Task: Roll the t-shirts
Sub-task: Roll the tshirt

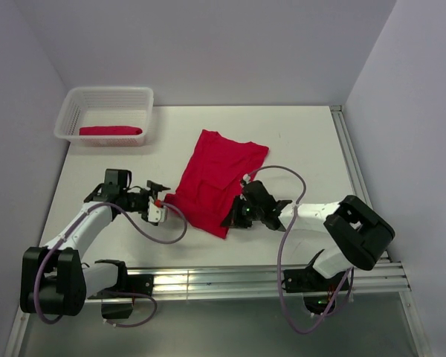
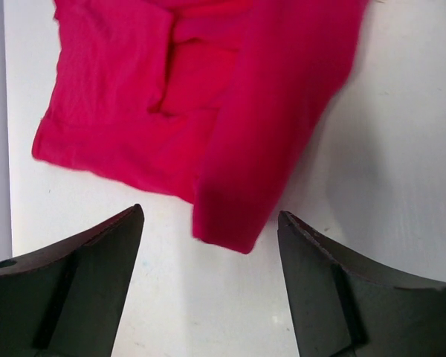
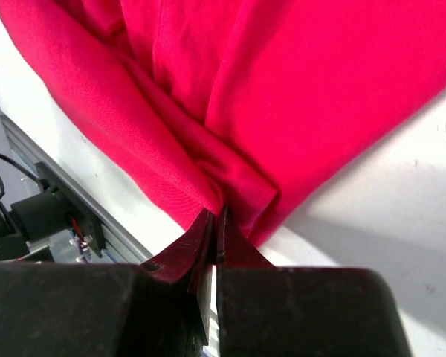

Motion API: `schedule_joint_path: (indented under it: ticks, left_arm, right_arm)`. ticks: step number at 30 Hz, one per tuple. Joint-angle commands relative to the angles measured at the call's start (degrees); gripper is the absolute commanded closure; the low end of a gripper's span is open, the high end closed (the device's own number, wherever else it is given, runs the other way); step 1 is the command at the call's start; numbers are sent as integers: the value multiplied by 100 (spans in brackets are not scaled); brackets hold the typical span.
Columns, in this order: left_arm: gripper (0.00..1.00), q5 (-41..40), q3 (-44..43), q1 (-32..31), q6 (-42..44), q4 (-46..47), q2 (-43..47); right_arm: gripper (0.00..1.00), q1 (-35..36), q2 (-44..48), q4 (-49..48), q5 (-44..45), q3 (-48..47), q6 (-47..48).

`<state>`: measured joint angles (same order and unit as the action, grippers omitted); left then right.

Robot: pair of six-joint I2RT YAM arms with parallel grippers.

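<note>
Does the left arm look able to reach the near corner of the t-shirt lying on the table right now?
Probably yes. The left hand is open and faces the t-shirt, with only bare table between them. The right hand is shut on the near edge further along, out of that path.

my table (image 1: 305, 141): white, flat top, walled in by pale panels (image 1: 208, 44) on three sides, with a metal rail (image 1: 351, 167) along its right edge. lying directly on it, i note two items. a white lattice basket (image 1: 110, 89) stands at the far left corner. a red t-shirt (image 1: 215, 178) lies flattened near the centre, folded over itself and creased, well apart from the basket.
</note>
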<state>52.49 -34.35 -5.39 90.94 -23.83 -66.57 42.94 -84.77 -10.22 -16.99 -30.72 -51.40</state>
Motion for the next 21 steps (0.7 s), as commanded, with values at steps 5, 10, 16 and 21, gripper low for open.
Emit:
schedule_joint_path:
  ticks: [5, 10, 16, 21]
  left_arm:
    - [30, 622, 235, -6, 2014, -658, 12]
    - [28, 517, 622, -6, 3385, -588, -145]
    - [29, 280, 675, -111, 3247, 19, -392]
    - [28, 165, 587, -270, 2448, 1009, -524]
  right_arm:
    - [100, -31, 93, -209, -41, 137, -257]
    - [100, -31, -153, -472, -155, 163, -415]
    - [100, -31, -206, -674, -234, 189, -485]
    - [100, -31, -259, -745, -322, 172, -512]
